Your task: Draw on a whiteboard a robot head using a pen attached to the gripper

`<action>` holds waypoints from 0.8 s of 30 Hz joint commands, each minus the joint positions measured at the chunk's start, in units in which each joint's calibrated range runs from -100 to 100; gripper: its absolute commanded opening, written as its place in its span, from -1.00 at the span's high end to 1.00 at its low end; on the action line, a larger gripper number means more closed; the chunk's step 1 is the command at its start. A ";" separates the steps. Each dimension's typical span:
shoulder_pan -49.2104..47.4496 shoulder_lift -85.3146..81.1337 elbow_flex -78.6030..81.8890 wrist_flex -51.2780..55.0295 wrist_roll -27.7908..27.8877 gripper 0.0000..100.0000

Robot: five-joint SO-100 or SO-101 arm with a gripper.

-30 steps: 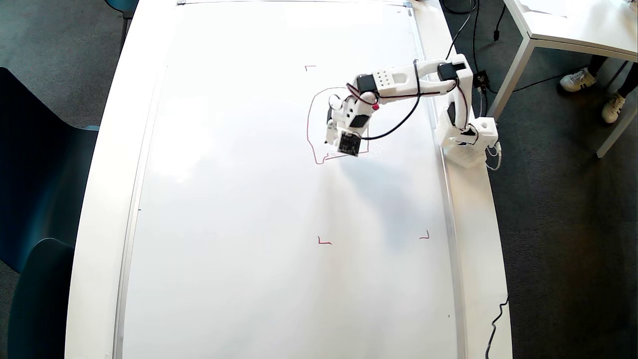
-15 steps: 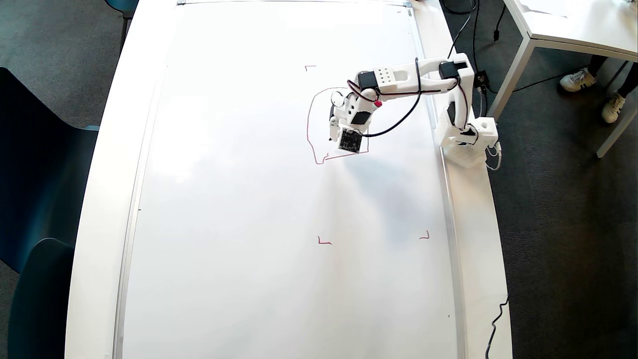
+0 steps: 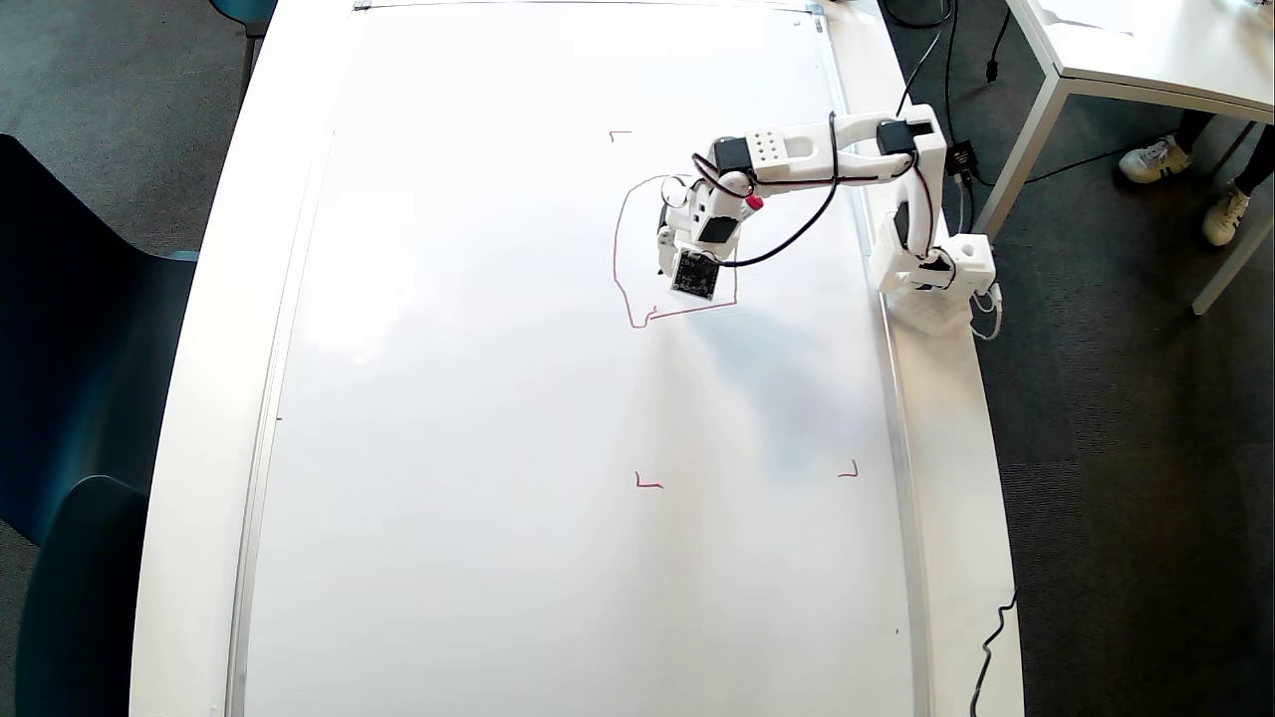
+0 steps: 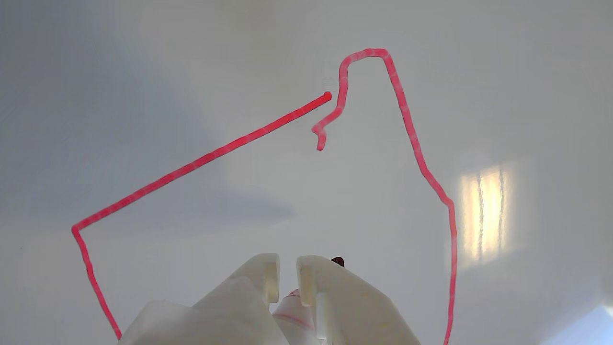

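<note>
The whiteboard (image 3: pixel 478 398) fills the table. On it is a thin red outline, the robot head (image 3: pixel 617 249), and its lower edge runs past the gripper. In the wrist view the robot head (image 4: pixel 412 139) outline shows a small gap between a straight stroke and a hooked end. My gripper (image 3: pixel 665 261) hovers inside the outline. The wrist view shows the gripper (image 4: pixel 286 268) with its white fingers (image 4: pixel 261 280) close together, shut on the pen (image 4: pixel 293 306). The pen's dark tip pokes out beside the right finger; whether it touches the board I cannot tell. The pen's red cap (image 3: pixel 754 203) shows near the wrist.
Small red corner marks (image 3: pixel 647 484) (image 3: pixel 849 473) (image 3: pixel 620 133) sit on the board. The arm's base (image 3: pixel 936 284) stands on the right table rim with cables behind it. Another table (image 3: pixel 1146 50) and a person's shoes (image 3: pixel 1153 159) are at the upper right. Dark chairs (image 3: pixel 60 398) stand at the left.
The gripper has shifted a little toward the top of the overhead view, inside the outline. No new red line shows.
</note>
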 commanded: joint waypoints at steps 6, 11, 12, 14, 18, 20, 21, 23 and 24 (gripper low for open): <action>-0.69 0.38 -0.11 -2.51 0.21 0.97; -2.01 2.73 -0.75 -2.51 0.21 0.97; -2.09 3.07 -0.84 -2.51 0.21 0.97; -2.16 3.49 -0.93 -2.51 0.21 0.97; -2.60 4.66 -1.02 -2.60 0.16 0.97; -2.60 5.08 -0.66 -3.56 0.21 0.97; -2.53 5.16 -0.29 -3.99 0.21 0.97; -2.45 5.16 -0.20 -4.08 0.21 0.97; -2.45 5.16 -0.11 -3.99 0.21 0.97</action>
